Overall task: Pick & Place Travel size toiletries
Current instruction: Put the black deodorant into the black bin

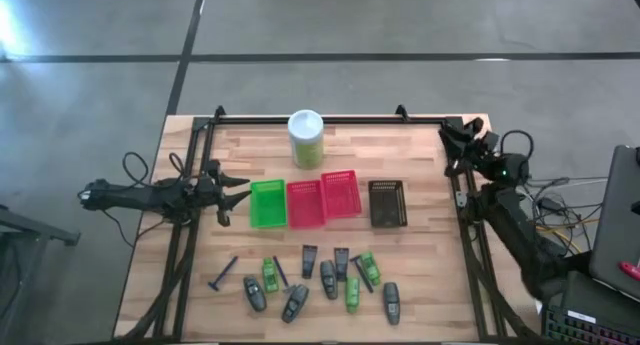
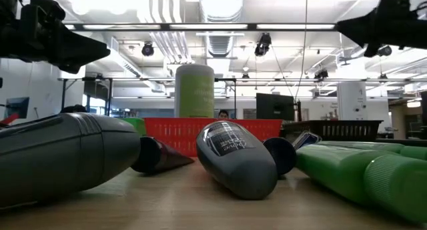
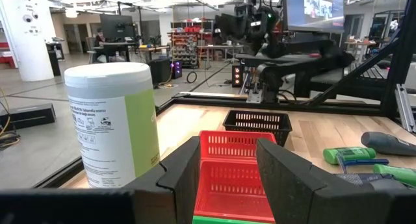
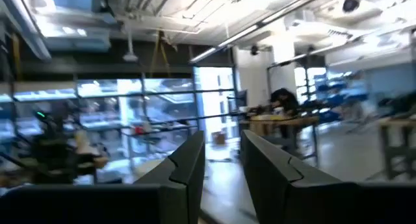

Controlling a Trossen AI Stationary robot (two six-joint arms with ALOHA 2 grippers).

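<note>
Closest to the low camera, a dark grey oval bottle [image 2: 60,157] lies on its side on the wooden table [image 1: 430,285], with a second grey bottle [image 2: 235,157] just beside it and bright green mini tubes [image 2: 363,170] off to the other side. From above, the travel size toiletries [image 1: 320,280] form a loose cluster along the table's near edge: grey bottles, green tubes, black flat tubes [image 1: 309,260] and a thin black razor [image 1: 222,273] at the cluster's left end, all lying flat and none inside a basket. Behind them a row of mesh baskets runs across the middle of the table: a green basket [image 1: 267,203], two red baskets [image 1: 322,197] touching each other, and a dark basket [image 1: 387,203] slightly apart on the right. A tall pale-green canister [image 1: 305,137] with a white lid stands upright behind the baskets. The left gripper [image 1: 235,192] hovers level at the table's left side, just beside the green basket, its fingers [image 3: 289,178] apart with a clear gap and nothing between them. The right gripper [image 1: 452,135] is raised at the far right corner of the table, well away from the toiletries, pointing out into the room; its fingers [image 4: 273,165] stand a narrow gap apart, holding nothing.
</note>
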